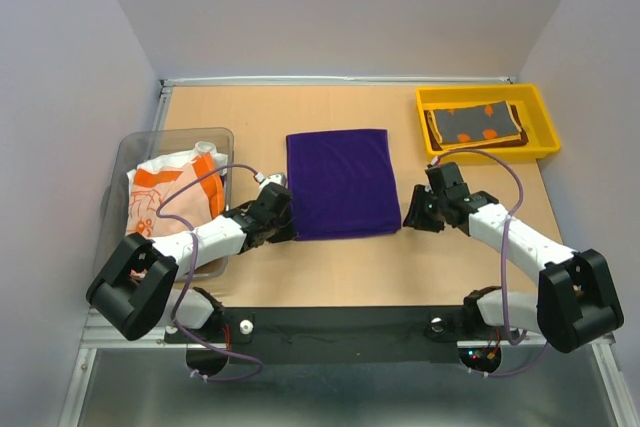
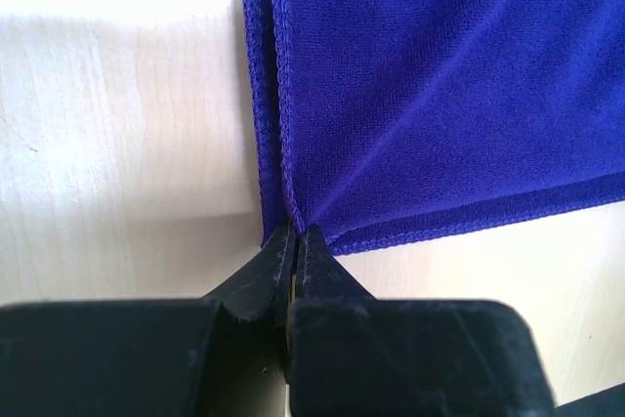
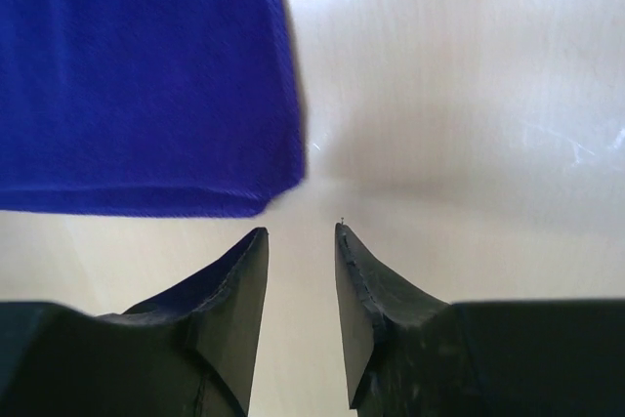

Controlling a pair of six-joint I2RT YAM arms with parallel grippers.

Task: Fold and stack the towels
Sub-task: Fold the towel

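Towel [image 1: 343, 183] mid-table, bin [image 1: 130, 152] to left, tray [image 1: 540, 139] behind-right.

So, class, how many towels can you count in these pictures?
3 clearly: a purple towel mid-table, a patterned towel in the clear bin, and a spotted towel in the yellow tray. More may be stacked beneath.

One purple towel [image 1: 342, 183] lies mid-frame. One yellow tray [image 1: 538, 117] at upper right holds two towels [image 1: 475, 125]. One clear bin [image 1: 140, 147] at left holds one orange-and-white towel [image 1: 165, 192]. Two robot arms.

Left end effector [image 2: 296, 241] pinched closed; right end effector [image 3: 301, 236] parted, low.
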